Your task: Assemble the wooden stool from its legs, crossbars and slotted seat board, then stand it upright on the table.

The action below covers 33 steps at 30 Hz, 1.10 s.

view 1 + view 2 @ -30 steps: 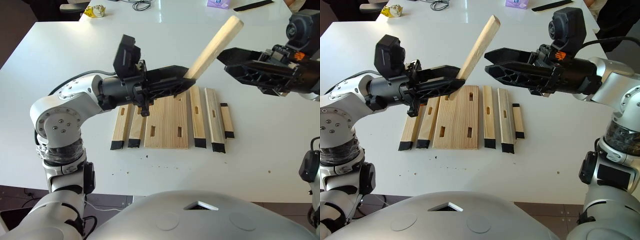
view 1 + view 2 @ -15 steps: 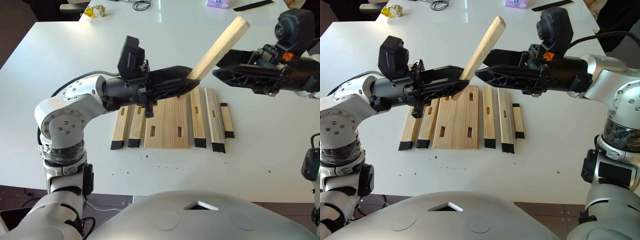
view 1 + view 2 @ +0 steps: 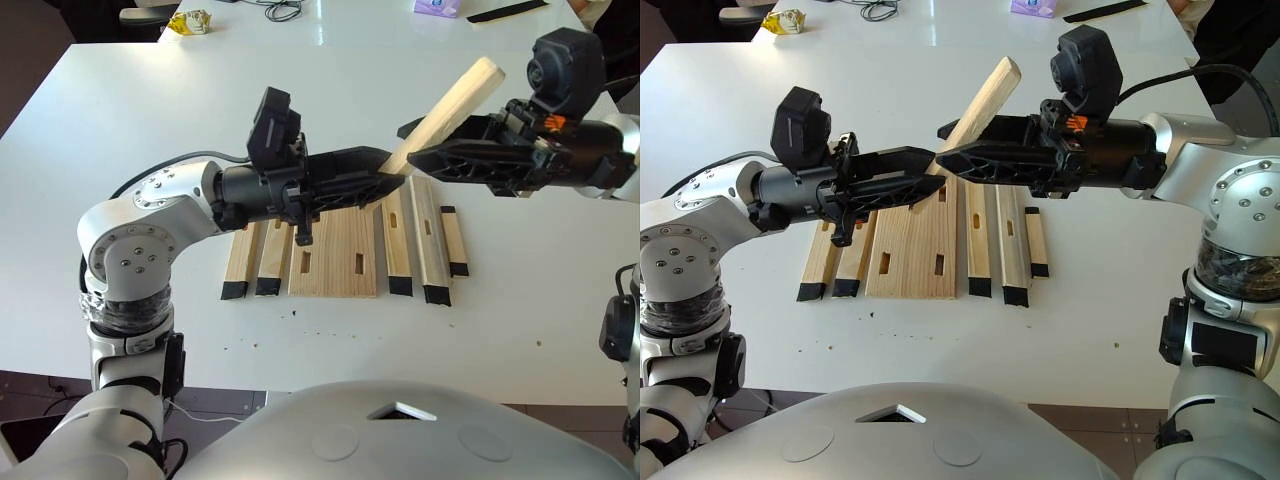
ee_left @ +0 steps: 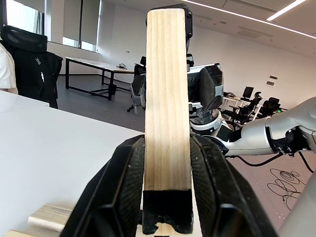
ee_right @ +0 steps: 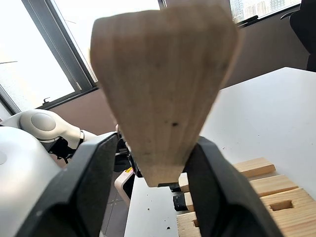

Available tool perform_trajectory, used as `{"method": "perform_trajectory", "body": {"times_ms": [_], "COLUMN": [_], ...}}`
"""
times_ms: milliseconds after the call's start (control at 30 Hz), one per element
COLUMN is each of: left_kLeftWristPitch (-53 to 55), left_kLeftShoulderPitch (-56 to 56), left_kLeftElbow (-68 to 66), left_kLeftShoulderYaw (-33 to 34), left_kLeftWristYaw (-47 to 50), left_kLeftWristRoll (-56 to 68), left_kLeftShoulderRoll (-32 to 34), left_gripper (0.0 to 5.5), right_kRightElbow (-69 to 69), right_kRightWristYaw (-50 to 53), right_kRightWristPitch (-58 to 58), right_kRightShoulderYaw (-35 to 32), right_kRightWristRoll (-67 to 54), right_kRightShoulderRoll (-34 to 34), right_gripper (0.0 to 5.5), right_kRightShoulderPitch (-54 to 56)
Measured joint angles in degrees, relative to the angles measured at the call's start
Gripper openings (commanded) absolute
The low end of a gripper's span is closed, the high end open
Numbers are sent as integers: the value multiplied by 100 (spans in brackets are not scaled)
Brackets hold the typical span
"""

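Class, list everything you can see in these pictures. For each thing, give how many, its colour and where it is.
table: one, white, under everything.
slotted seat board: one, pale wood, flat at the table's middle.
bars: five, pale wood with black ends, flat beside the board, two on its left and three on its right.
leg: one, pale wood with a black end, tilted in the air above the board.
wrapper: one, yellow, far left of the table.
box: one, purple, far edge.
strip: one, black, beside the box.
cable: one, dark, far edge.
left gripper: black, shut on the leg's lower end.
right gripper: black, open around the leg's middle.
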<state>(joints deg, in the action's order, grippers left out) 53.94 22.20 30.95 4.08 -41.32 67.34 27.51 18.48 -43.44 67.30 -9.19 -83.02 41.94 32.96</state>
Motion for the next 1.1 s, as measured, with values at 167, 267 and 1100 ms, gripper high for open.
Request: {"method": "perform_trajectory", "body": {"times_ms": [167,267,1100], "left_kLeftWristPitch": [-2,-41,-469], "left_kLeftShoulderPitch": [-27,-34,-743], "left_kLeftElbow": [23,21,-336], "left_kLeftShoulderYaw": [-24,-68,-435], "left_kLeftWristYaw": [-9,-5,-236], "left_kLeftWristRoll": [80,97,-1185], "left_kLeftShoulderRoll": [65,104,720], "left_gripper": [130,130,346], "right_kRightElbow": [8,41,36], "right_kRightWristYaw": [2,-30,-1403], "right_kRightWristPitch": [2,3,-2650], "right_kRightShoulderYaw": [2,7,901], "right_kRightWristRoll": [27,55,4145], "right_kRightShoulderRoll": [53,103,1165], "right_gripper": [132,132,132], "right_kRightShoulderPitch": [3,3,-989]}}
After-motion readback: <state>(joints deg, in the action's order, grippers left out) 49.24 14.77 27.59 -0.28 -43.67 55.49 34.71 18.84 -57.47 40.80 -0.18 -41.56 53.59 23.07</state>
